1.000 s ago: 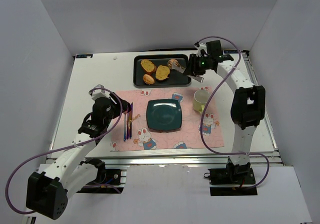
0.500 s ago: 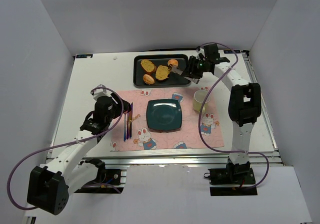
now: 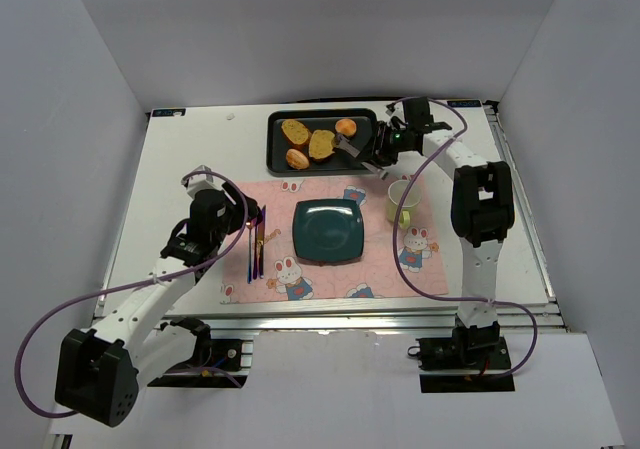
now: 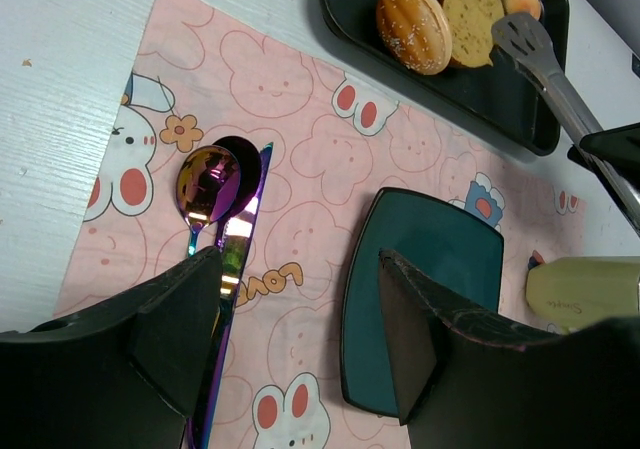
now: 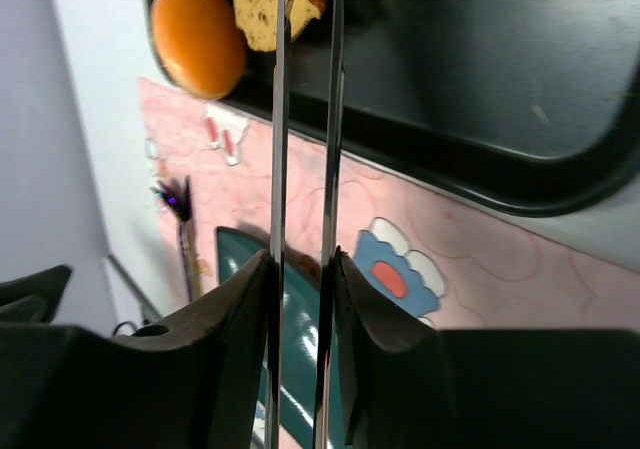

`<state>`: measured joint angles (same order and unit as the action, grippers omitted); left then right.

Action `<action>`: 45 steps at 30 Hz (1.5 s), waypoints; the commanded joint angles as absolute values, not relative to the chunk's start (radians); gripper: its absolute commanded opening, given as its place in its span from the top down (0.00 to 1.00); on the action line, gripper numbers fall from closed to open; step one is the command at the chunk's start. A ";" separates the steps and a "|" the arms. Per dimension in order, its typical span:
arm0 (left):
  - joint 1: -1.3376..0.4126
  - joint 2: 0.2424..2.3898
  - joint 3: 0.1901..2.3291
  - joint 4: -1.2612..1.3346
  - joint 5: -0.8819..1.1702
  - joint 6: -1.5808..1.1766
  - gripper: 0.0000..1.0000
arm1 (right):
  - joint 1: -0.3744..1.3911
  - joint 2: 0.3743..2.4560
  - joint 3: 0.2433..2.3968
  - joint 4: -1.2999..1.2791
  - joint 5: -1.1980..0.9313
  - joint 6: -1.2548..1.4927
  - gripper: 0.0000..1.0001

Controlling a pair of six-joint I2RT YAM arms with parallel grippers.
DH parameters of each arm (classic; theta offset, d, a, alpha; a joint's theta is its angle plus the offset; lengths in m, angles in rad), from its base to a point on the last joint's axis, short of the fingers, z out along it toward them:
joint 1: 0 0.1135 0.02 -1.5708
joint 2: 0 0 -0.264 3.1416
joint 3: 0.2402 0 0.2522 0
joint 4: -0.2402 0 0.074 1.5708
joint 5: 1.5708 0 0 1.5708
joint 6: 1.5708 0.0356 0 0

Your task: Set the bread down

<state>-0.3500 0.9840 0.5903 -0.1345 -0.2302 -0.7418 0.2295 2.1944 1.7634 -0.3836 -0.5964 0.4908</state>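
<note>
The right gripper (image 5: pixel 303 261) is pinched on a pair of metal tongs (image 5: pixel 279 129). Their tips sit at the seeded bread slice (image 3: pixel 322 144) in the black tray (image 3: pixel 272 144), upper centre of the overhead view. Whether the tips grip the slice cannot be told. The left gripper (image 4: pixel 300 264) is spread wide above the pink placemat (image 4: pixel 310 159), near the spoon (image 4: pixel 205 181). The teal plate (image 3: pixel 328 231) lies mid-frame.

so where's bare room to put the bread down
The plate is bare, between cutlery and mug. The table left of the mat is bare too. The tray is crowded: bread and tongs.
</note>
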 commanded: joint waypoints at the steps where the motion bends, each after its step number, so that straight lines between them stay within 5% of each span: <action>1: -0.347 0.980 0.623 -0.127 -0.236 -0.746 0.27 | 0.229 2.187 1.729 -0.284 -0.731 0.575 0.68; 17: -0.347 0.965 0.621 -0.121 -0.236 -0.756 0.28 | 0.130 2.048 1.667 -0.078 -0.862 0.660 0.94; 25: -0.347 0.959 0.617 -0.101 -0.230 -0.753 0.28 | 0.114 1.918 1.622 -0.407 -1.035 0.182 1.00; 34: -0.347 0.939 0.566 -0.051 -0.219 -0.769 0.28 | 0.163 1.683 1.261 -0.946 -1.087 -0.487 1.00; 39: -0.345 0.940 0.548 -0.023 -0.206 -0.776 0.28 | 0.184 1.631 1.171 -0.944 -0.987 -0.528 1.00; 45: -0.347 0.911 0.531 -0.020 -0.212 -0.782 0.28 | 0.202 1.606 1.147 -0.893 -0.859 -0.479 0.78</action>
<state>-0.3496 0.9524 0.5449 -0.0429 -0.2184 -0.7727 0.1921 1.6444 1.1461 -0.8963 -0.9020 -0.4530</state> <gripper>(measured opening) 0.719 0.240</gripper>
